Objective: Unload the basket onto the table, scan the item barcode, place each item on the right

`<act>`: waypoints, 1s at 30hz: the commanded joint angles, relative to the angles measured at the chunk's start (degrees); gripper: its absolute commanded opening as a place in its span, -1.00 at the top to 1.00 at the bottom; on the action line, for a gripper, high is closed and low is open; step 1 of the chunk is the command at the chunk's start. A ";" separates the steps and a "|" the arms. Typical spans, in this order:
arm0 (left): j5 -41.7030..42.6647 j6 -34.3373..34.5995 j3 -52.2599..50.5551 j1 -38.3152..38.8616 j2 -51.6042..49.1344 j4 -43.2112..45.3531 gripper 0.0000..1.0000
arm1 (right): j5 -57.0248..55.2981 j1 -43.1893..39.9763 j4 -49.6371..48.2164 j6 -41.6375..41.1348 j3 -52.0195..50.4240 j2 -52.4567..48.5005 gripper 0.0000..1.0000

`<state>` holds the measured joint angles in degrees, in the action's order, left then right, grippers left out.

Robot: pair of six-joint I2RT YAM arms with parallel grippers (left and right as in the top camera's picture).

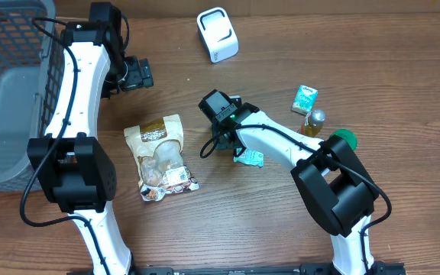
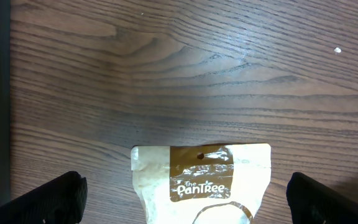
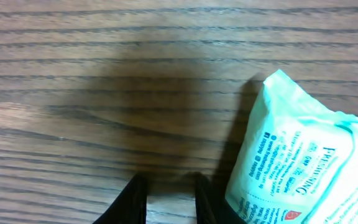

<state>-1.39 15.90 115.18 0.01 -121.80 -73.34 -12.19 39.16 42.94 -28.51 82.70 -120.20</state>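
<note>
Standing beside a teal packet (image 3: 303, 162) at lower right, the right gripper (image 3: 169, 190) is barely parted, empty. Left gripper (image 1: 137, 75) gapes wide, released.

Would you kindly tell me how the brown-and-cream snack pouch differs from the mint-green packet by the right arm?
The brown-and-cream snack pouch is clearly larger than the mint-green plastic packet. The pouch lies fully exposed from overhead; the packet is partly hidden beneath the right arm. Both lie flat on the wooden table.

Wood table (image 1: 281, 221), snack pouch (image 1: 161, 156) (face up), scanner (image 1: 217, 34)
</note>
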 commanded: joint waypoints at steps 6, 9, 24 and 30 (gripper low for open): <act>-0.52 -1.11 1.29 0.00 0.83 -0.13 -0.98 | -5.11 -0.02 1.49 -0.22 -1.75 -0.35 0.52; -0.52 -1.11 1.27 0.00 0.83 -0.11 -0.99 | -6.05 -0.35 2.08 -0.22 -1.75 -0.35 0.51; -0.52 -1.11 1.29 0.00 0.83 -0.13 -0.99 | -4.02 -8.66 6.75 -0.26 -1.75 -0.35 0.50; -0.52 -1.11 1.29 0.00 0.83 -0.13 -0.99 | -1.55 -11.02 7.32 -0.26 -1.75 -0.35 0.49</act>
<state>-1.39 15.92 115.18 0.01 -121.80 -73.34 -15.33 29.23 49.76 -28.53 82.70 -119.63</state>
